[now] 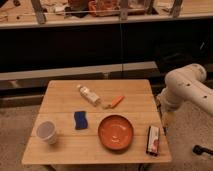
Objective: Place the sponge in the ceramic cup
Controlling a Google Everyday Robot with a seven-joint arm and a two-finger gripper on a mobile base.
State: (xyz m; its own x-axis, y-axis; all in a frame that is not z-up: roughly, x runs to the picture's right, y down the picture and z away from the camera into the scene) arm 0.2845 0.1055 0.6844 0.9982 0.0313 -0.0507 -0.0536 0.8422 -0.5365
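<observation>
Gripper (165, 121) hangs mid-right of frame, off the table (65, 97) edge; grip state: cannot tell. Sponge (80, 120) lies flat, outside the ceramic cup (47, 132) at lower left. Cup upright, mouth open to receive.

1 ea.: sponge (80, 120), cup (47, 132), plate (115, 132), bottle (89, 95)

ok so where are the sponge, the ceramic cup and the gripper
sponge (80, 120), camera view, middle of blue top
ceramic cup (46, 131), camera view, inside its mouth
gripper (165, 122), camera view, low end, beside right edge of table (137, 95)
</observation>
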